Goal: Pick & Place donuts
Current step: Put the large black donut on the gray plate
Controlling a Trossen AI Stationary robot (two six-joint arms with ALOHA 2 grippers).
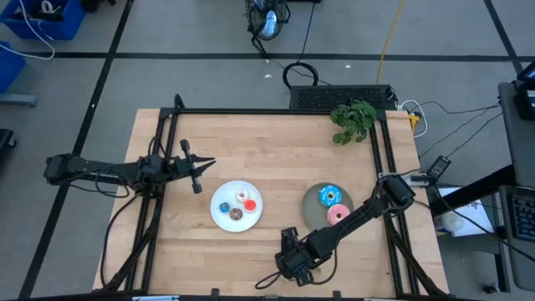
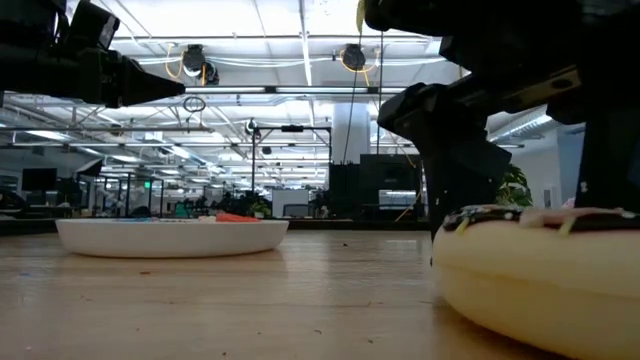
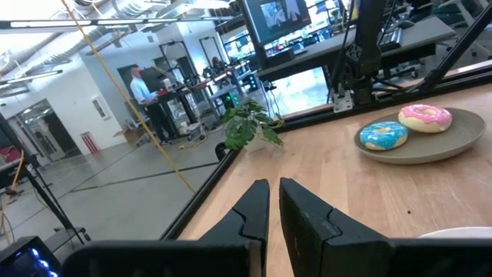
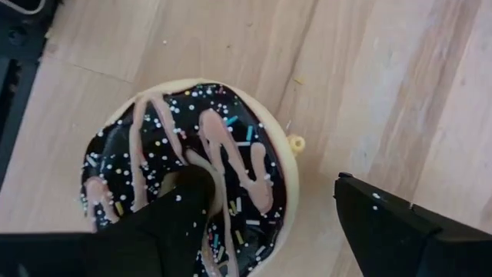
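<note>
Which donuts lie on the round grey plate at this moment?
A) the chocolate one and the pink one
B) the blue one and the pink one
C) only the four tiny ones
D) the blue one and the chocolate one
B: the high view shows the blue donut and the pink donut on the grey plate, while the chocolate donut lies on the bare wood under the open right gripper.

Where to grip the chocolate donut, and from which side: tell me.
Take the chocolate donut across one side of its ring, from straight above. It lies flat on the table with its hole up, so one finger can drop into the hole and the other outside the rim. The right gripper, open, already straddles it that way.
</note>
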